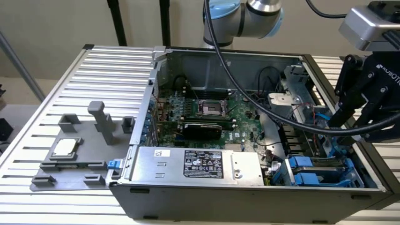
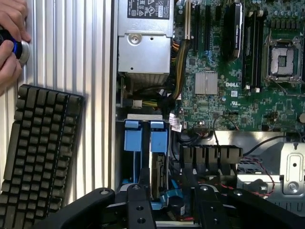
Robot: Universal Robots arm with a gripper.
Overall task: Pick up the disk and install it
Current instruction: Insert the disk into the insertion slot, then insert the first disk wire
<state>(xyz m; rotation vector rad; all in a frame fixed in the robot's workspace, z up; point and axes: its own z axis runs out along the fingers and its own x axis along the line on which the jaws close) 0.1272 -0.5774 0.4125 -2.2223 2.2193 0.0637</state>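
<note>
You had jaws parted, empty; disk (image 2: 157,172) sat on edge in blue drive cage (image 1: 356,179), just beneath them.

1. We see the black gripper (image 2: 171,187) hiding part of the flat silver-grey metal disk (image 2: 158,176).
2. The picture's edge cuts off the black keyboard (image 2: 38,157) and a person's hand (image 2: 12,21).
3. We cannot read the silver power-supply box's (image 1: 156,164) white label (image 1: 203,164).
</note>
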